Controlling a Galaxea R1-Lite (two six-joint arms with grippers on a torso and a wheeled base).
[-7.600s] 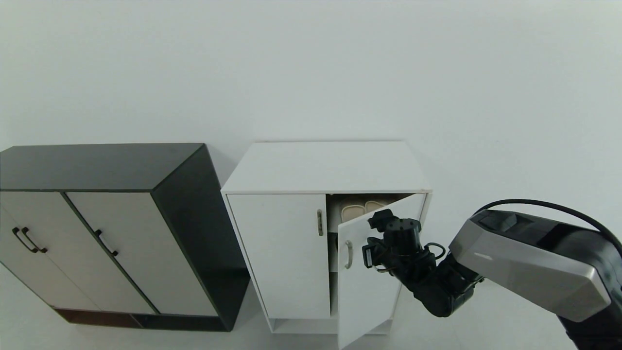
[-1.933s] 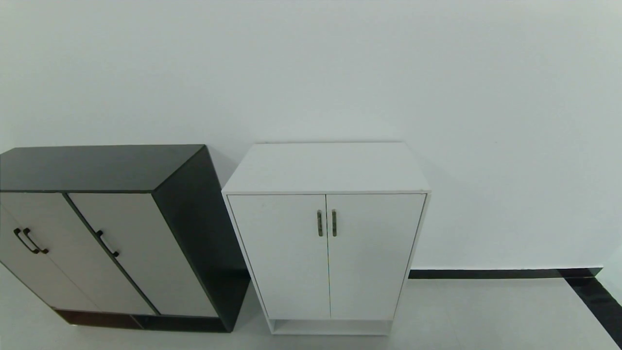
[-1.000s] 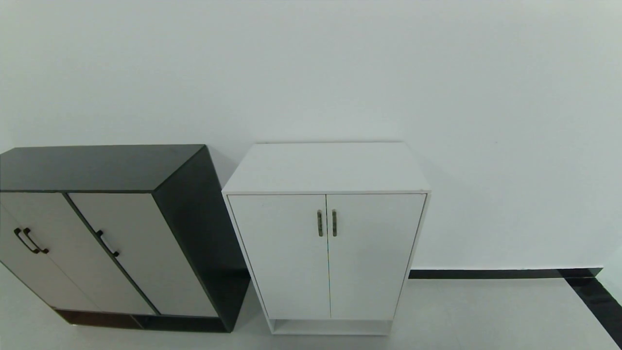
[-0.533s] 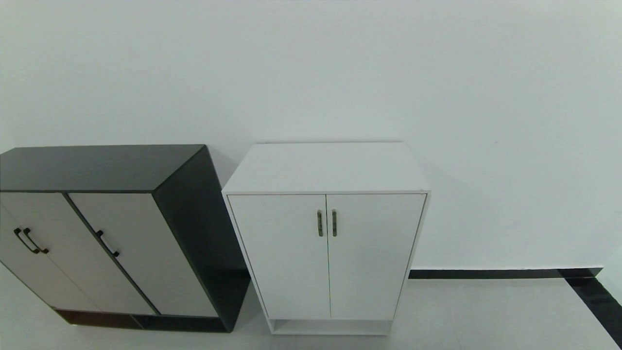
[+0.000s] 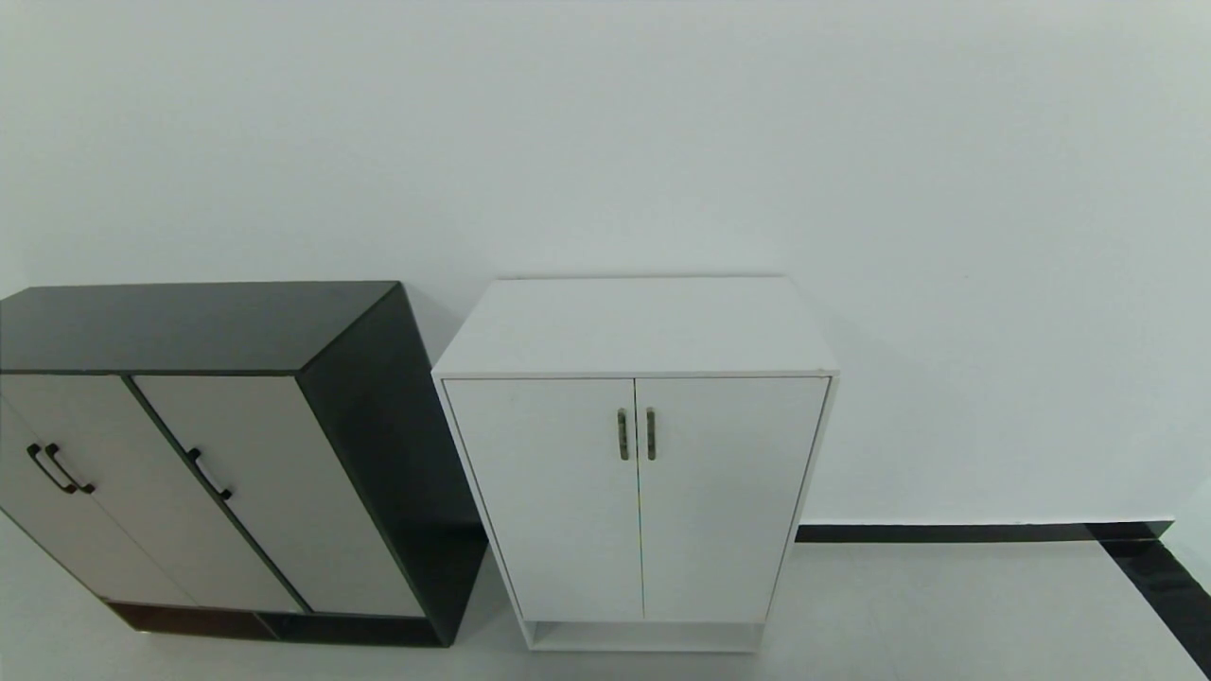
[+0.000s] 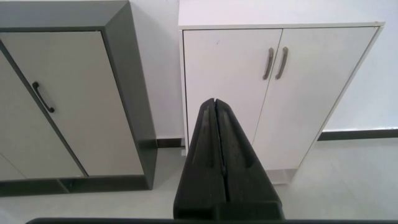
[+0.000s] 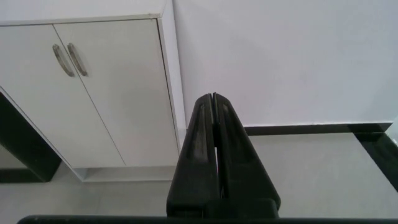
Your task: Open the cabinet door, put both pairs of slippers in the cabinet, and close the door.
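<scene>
Here, one white cabinet (image 5: 634, 326), tall axis upright, front toward the robot, its two doors (image 5: 728, 492) shut, two vertical handles (image 5: 623, 434) at the seam, one dark cabinet (image 5: 359, 426) just beside it, left gripper (image 6: 215, 102) and right gripper (image 7: 214, 98) before it, both pressed closed, holding nothing.

We note a plain white wooden cabinet (image 5: 719, 492) with greyish-bronze metal handles (image 5: 650, 434), and a black-cased cabinet (image 5: 378, 454) with pale grey doors (image 5: 274, 501), black handles (image 5: 208, 475).

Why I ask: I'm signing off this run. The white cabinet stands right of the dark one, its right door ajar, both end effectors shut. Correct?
Not quite: the right door of the white cabinet is closed, flush with the left door, as the head view shows. It does stand right of the dark cabinet, and the left end effector and right end effector are shut.
</scene>
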